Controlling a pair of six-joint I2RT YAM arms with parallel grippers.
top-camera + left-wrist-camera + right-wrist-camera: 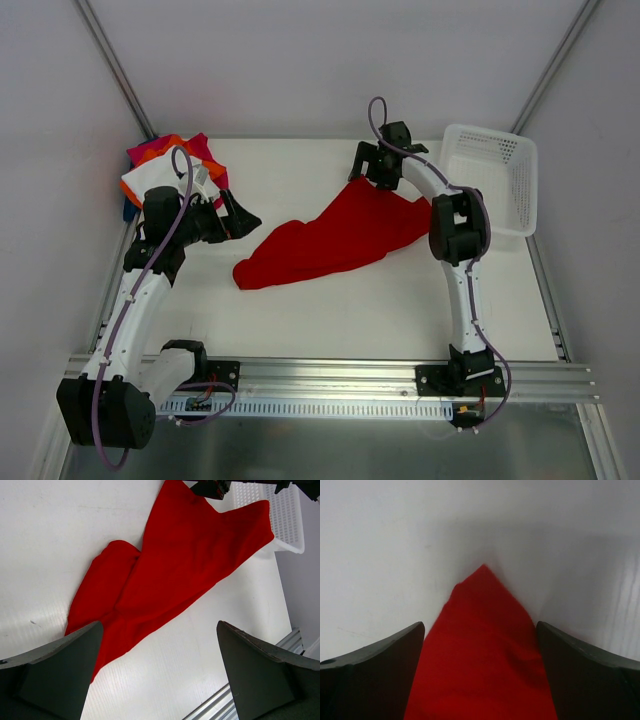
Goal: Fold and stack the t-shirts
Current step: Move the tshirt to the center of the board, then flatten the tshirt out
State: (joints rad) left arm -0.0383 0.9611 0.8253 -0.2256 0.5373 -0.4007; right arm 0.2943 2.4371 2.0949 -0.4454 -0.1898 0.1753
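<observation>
red t-shirt [335, 238]: bunched and lapped over itself on the desk [380, 310], one end near the basket [495, 180].
right jaws: wide apart, empty, straddling the pointed corner nearer the basket.
left jaws: wide apart, empty, at the end away from the basket.
risk: a pinch may catch doubled layers; cloth dragged basketward could snag.
room: bare desk away from the basket; folded stack [165, 165] well apart from it.
</observation>
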